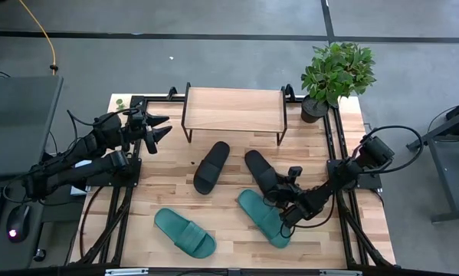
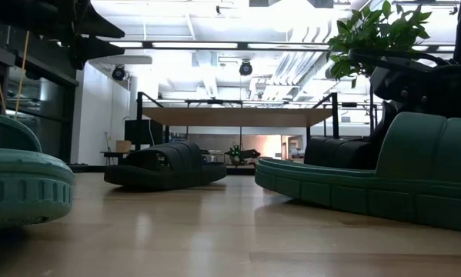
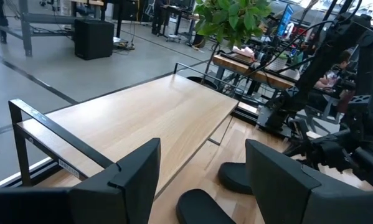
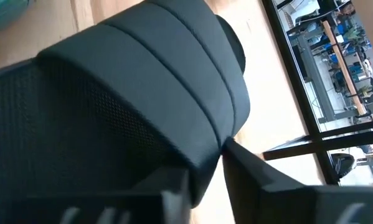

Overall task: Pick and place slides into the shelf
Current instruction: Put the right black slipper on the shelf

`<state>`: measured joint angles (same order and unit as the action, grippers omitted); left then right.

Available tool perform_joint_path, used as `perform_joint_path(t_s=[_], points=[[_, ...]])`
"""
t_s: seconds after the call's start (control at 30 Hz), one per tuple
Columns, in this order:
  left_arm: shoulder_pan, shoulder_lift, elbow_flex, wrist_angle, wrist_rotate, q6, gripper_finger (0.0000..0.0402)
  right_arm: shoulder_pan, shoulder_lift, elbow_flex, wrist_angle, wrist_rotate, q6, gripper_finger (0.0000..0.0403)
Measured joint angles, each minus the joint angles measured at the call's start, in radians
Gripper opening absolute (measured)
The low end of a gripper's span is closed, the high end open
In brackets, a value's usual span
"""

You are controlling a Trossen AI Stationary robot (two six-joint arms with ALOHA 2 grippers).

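Observation:
The shelf (image 1: 233, 110) stands at the table's far middle; its wooden top (image 3: 142, 118) shows in the left wrist view. One black slide (image 1: 212, 166) lies flat in front of it, sole down. A second black slide (image 1: 260, 170) lies to its right, with its near end by a teal slide (image 1: 263, 218). Another teal slide (image 1: 185, 233) lies near the front left. My right gripper (image 1: 284, 198) is shut on the second black slide (image 4: 155, 81). My left gripper (image 1: 159, 129) hangs open by the shelf's left end, touching nothing. My right gripper (image 4: 214, 168) pinches the black slide's wide strap at its edge (image 4: 214, 146) between both fingers (image 4: 254, 180). It comes slanting down from the table's near right. Whether the slide's sole rests on the table, I cannot tell; the teal slide (image 2: 369, 181) hides its underside in the low view.
A potted plant (image 1: 336, 73) stands at the table's far right corner beside the shelf. Black frame rails (image 1: 344, 165) run along both table sides. Bare wood lies between the slides and the shelf (image 2: 238, 115), whose underside is open.

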<state>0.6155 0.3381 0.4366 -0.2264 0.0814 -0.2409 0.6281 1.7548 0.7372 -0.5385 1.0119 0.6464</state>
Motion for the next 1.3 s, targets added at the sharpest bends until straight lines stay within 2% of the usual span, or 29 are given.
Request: perform_joint_path(t_s=[0.13, 0.7, 1.03, 1.3], points=[[0.0, 0.0, 0.0, 0.0, 0.0, 0.0, 0.0216, 0.0, 0.0, 0.0, 0.0, -0.001, 0.0, 0.0007], [0.0, 0.0, 0.0, 0.0, 0.0, 0.0, 0.0216, -0.011, 0.0, 0.005, -0.016, 0.024, -0.001, 0.0001], [0.0, 0.0, 0.0, 0.0, -0.004, 0.0, 0.0216, -0.09, 0.0, 0.173, -0.282, 0.001, 0.0, 0.0], [0.0, 0.0, 0.0, 0.0, -0.004, 0.0, 0.0216, -0.101, 0.0, 0.323, -0.444, 0.035, 0.001, 0.0]])
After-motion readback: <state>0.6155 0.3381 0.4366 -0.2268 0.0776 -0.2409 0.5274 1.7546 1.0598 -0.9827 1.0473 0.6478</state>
